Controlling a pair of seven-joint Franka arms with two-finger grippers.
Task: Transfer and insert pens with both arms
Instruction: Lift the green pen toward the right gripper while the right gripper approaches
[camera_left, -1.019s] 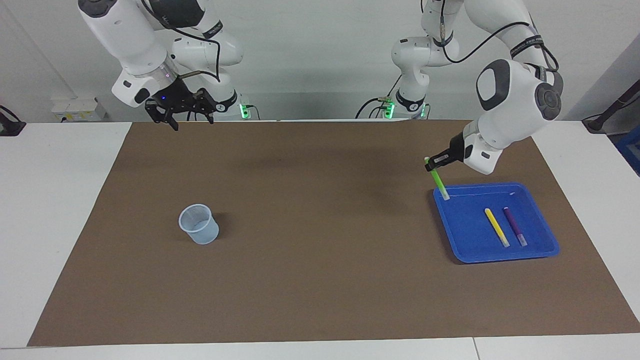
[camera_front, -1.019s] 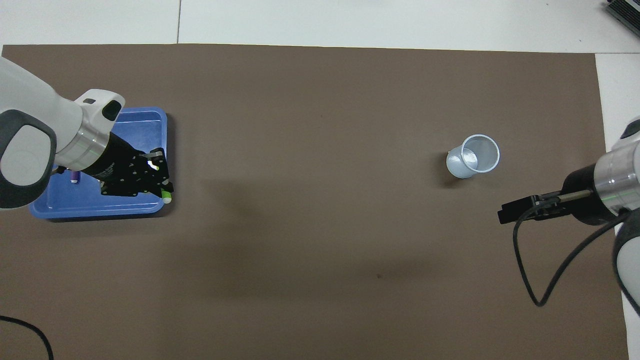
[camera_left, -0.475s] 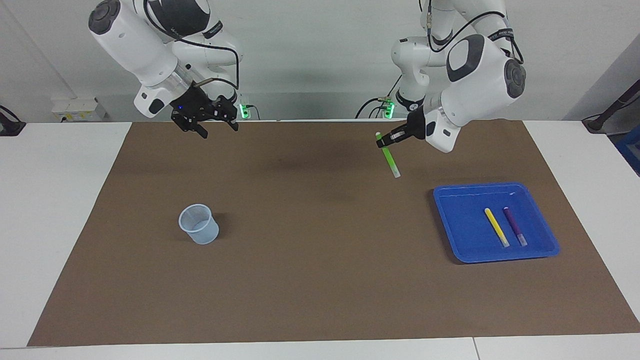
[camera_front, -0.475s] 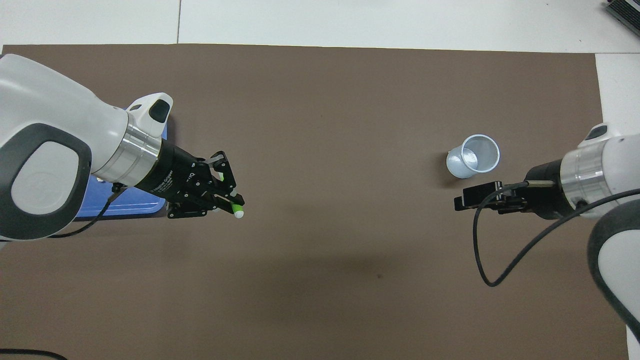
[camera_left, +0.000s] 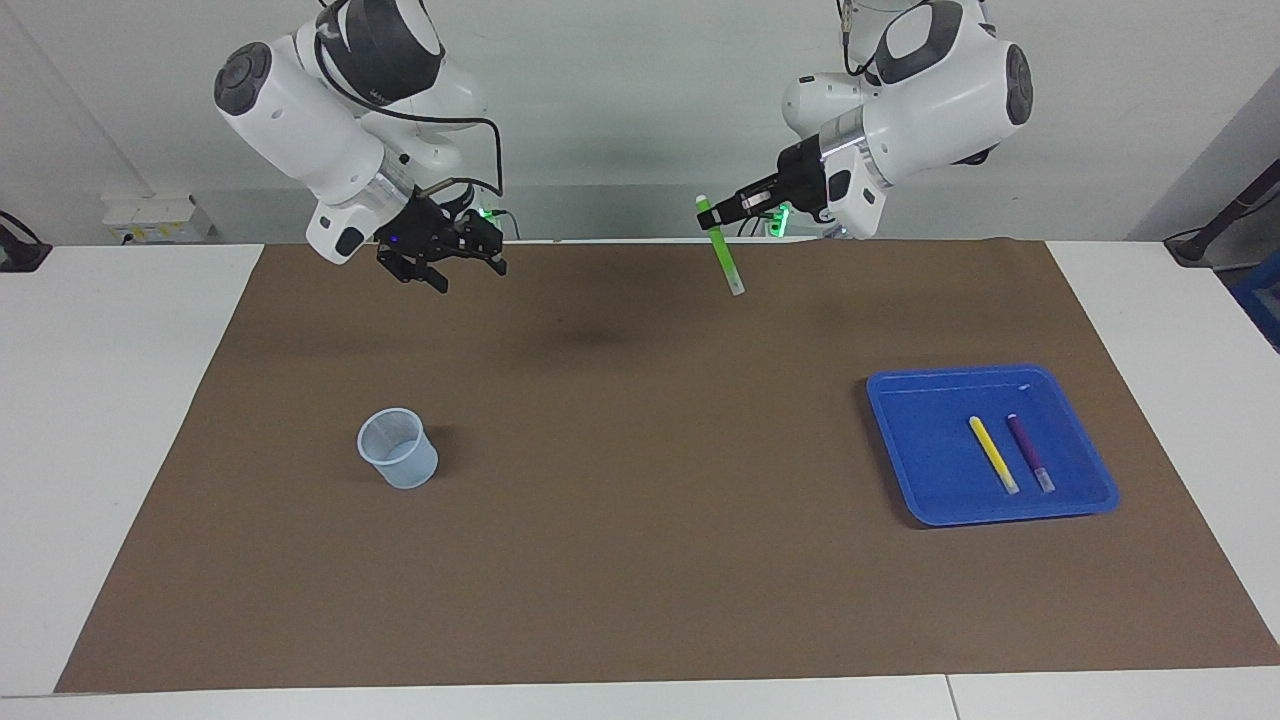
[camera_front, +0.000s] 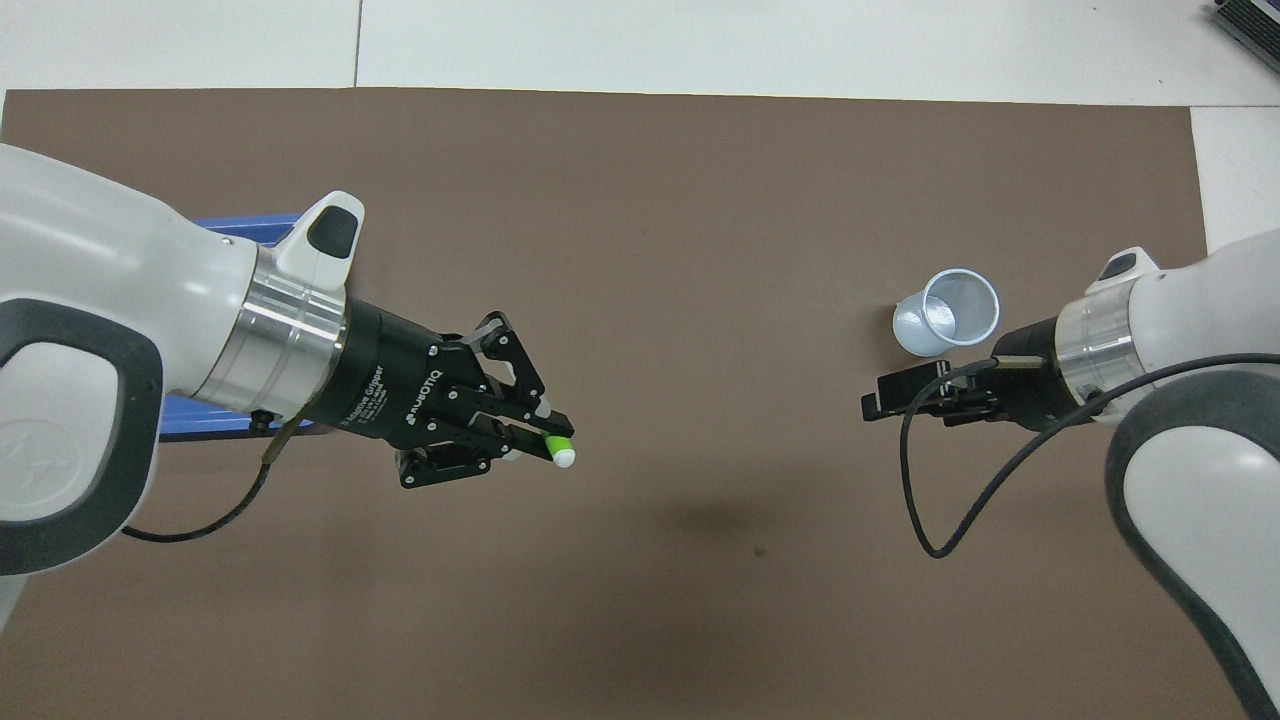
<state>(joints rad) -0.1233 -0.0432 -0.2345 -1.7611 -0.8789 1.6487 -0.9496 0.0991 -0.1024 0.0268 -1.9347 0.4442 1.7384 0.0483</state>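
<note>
My left gripper is shut on the upper end of the green pen. The pen hangs tilted in the air over the brown mat, pale end down. From overhead only the pen's tip shows past the left gripper. The yellow pen and purple pen lie side by side in the blue tray. My right gripper is open and holds nothing. It hangs over the mat close to the cup, with the right gripper pointing toward the table's middle.
The translucent cup stands upright on the brown mat toward the right arm's end. The left arm covers most of the blue tray from overhead. White table borders the mat on three sides.
The left gripper has lifted the green pen up off the tray and carried it toward the table's middle. The right gripper, still open, has also moved toward the middle.
</note>
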